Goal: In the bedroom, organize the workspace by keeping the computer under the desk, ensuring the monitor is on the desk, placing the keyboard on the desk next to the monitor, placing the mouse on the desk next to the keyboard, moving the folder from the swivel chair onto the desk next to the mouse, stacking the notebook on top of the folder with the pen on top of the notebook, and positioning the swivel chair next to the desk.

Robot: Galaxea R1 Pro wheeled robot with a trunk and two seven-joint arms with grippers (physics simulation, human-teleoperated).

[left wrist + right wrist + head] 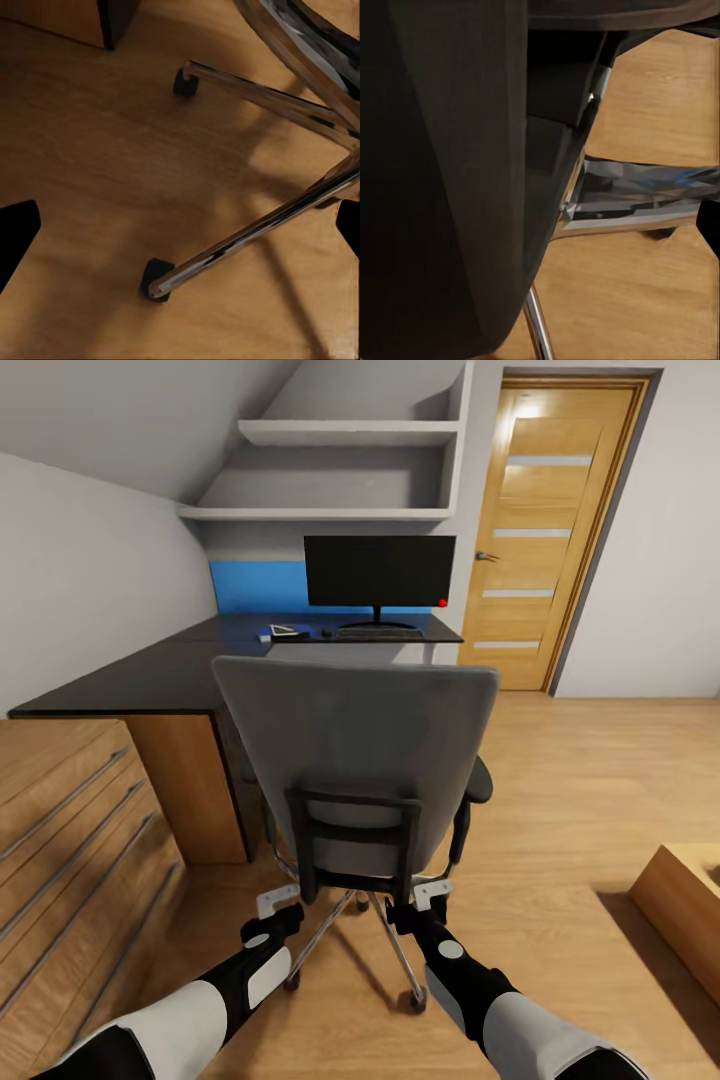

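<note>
Your left gripper (278,905) sits low behind the swivel chair (355,745), its pale fingers apart and around nothing; the left wrist view looks past two dark finger tips at bare wooden floor (90,165), a chrome base spoke (247,236) and a caster (155,280). Your right gripper (428,895) is just beside the black back bracket (352,840) under the seat; whether it is apart or clamped there, I cannot tell, since its camera is pressed against dark plastic.

The chair stands with its back to you, facing the open inner side of the desk (130,680), near it but perhaps not yet tucked in. At the desk's far edge the monitor (379,572) stands upright, the keyboard (378,632) in front of it, the mouse (327,632) just beside that, and the blue folder (283,631) beyond, with a pale notebook on top.

If you push from one side only, the casters will likely swivel and swing the chair toward the wood cabinet (70,830). Shove hard and an armrest (482,785) may hit the desk edge and jolt the stack. Your left fingers could also snag a spoke.
</note>
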